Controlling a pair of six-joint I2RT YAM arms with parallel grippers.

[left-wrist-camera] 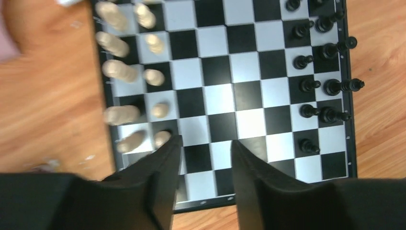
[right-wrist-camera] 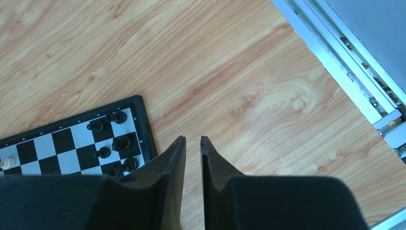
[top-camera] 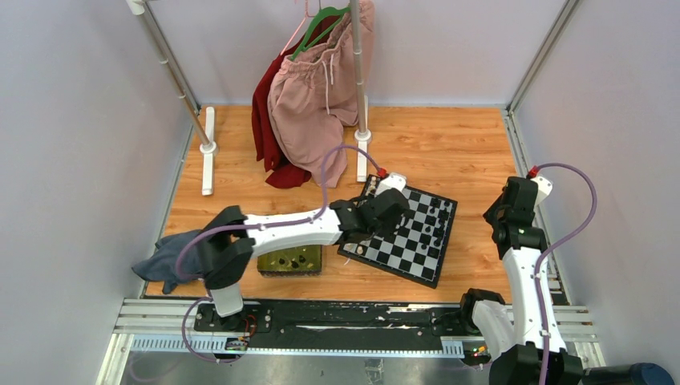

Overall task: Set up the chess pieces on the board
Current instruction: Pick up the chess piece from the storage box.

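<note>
Two rows of black chess pieces (left-wrist-camera: 310,85) are standing along one edge of the board (top-camera: 405,255), the edge nearest the right arm. A couple of squares in those rows are showing bare in the left wrist view. Along the opposite edge of the board, cream pieces (left-wrist-camera: 119,72) are standing in two rows as well (they are blurred in the left wrist view, so their kinds are hard to tell).

The left gripper (left-wrist-camera: 206,142) is hovering above the board on the cream pieces' side. Its fingers are parted about one square wide and are gripping nothing. One fingertip (left-wrist-camera: 174,143) is showing just beside the nearest cream piece, though whether they are touching cannot be told.

The right gripper (right-wrist-camera: 192,139) is hanging over bare wooden tabletop (right-wrist-camera: 249,72) beyond the board's black-piece corner, well apart from it. Its fingers are showing only a slim gap and are holding nothing.

Just off the board's cream side, toward the left arm's base, a yellow-green tray (top-camera: 261,261) is lying with a few dark pieces (top-camera: 298,261) inside. Further out that way a dark blue cloth (top-camera: 164,261) is lying crumpled. Behind the board, pink and red garments (top-camera: 309,112) are hanging from a rack.
</note>
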